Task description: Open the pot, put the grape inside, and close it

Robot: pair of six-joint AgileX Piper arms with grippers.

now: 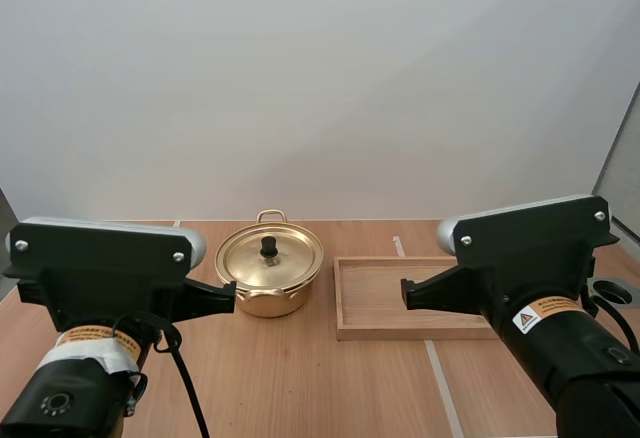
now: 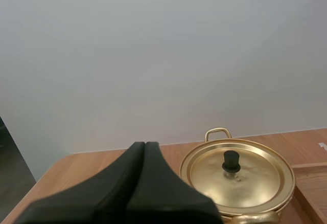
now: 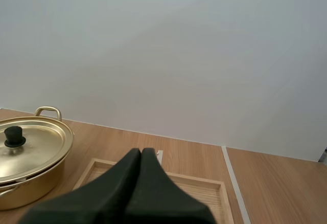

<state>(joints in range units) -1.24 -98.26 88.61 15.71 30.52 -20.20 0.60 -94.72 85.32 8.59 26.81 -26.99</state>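
A gold pot [image 1: 268, 298] stands on the wooden table with its lid [image 1: 285, 263] on, black knob [image 1: 268, 246] upright. My left gripper [image 1: 226, 299] hovers just left of the pot, shut, its fingers together as one wedge [image 2: 145, 145] short of the lid [image 2: 255, 178]. A wooden tray [image 1: 385, 332] lies right of the pot. My right gripper [image 1: 410, 293] hangs over the tray's near right part, shut on nothing, its wedge [image 3: 141, 151] over the tray [image 3: 209, 188] with the pot [image 3: 30, 150] beside it.
White tape lines [image 1: 441, 378] run across the table in front of and behind the tray. A dark round fitting [image 1: 612, 293] sits at the table's right edge. The table's left edge [image 2: 46, 175] drops off beyond my left gripper.
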